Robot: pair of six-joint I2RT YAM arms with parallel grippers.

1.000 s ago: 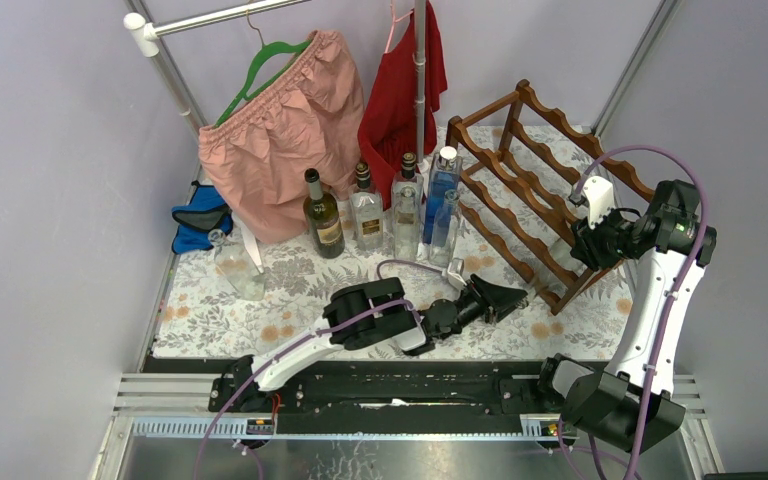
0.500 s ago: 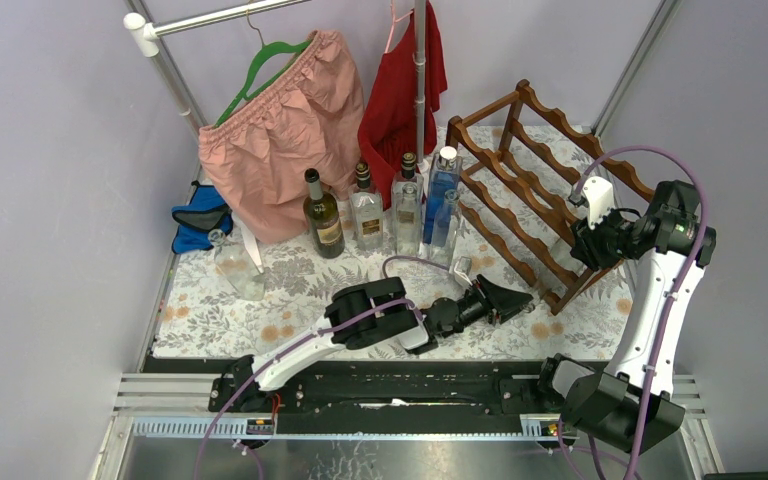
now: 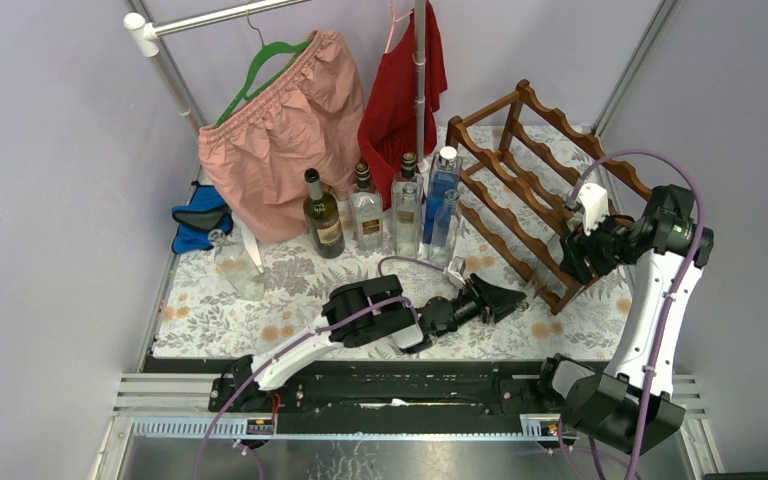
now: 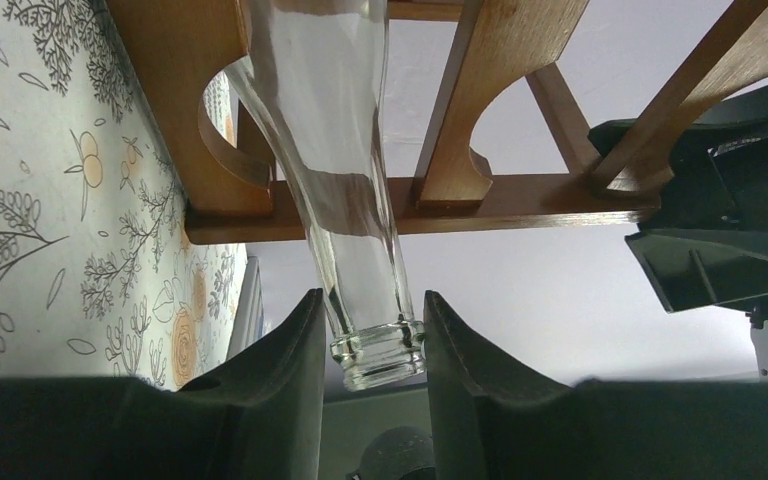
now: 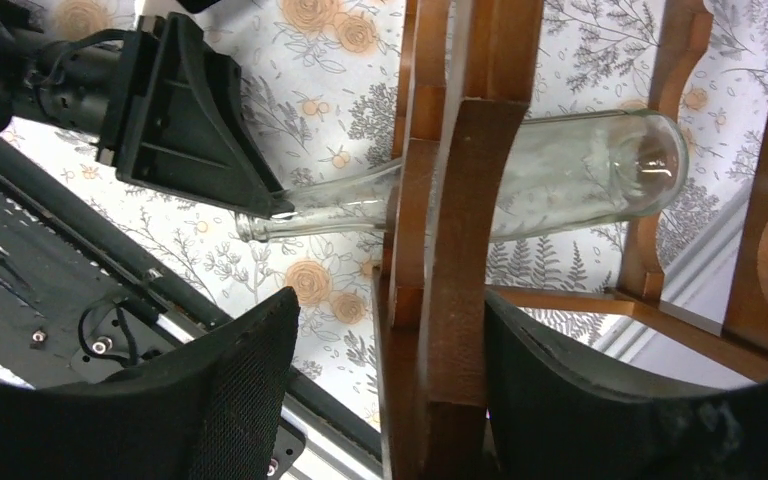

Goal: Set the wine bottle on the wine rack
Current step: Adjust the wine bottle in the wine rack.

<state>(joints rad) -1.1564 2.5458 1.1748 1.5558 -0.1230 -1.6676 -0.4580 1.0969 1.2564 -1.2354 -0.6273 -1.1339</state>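
The clear glass wine bottle point(image 5: 560, 180) lies on its side in the lowest tier of the reddish-brown wine rack point(image 3: 530, 190), its neck sticking out through the front rail point(image 4: 480, 205). My left gripper point(image 4: 373, 330) is shut on the wine bottle's point(image 4: 345, 200) mouth, low over the flowered cloth; it also shows as black jaws point(image 5: 200, 130) in the right wrist view. My right gripper point(image 5: 390, 298) stands open astride a rack upright point(image 5: 465, 250) at the rack's near right end. Its left finger point(image 5: 240, 380) is apart from the wood.
Several upright bottles point(image 3: 390, 210) stand at the back, left of the rack. Pink shorts point(image 3: 280, 130) and a red garment point(image 3: 400, 90) hang from a rail behind them. A clear flask point(image 3: 240, 270) and a blue object point(image 3: 198, 220) sit at the left.
My right gripper has opened off the rack upright and shifted a little to the left. The left gripper still holds the bottle's neck and has barely moved.
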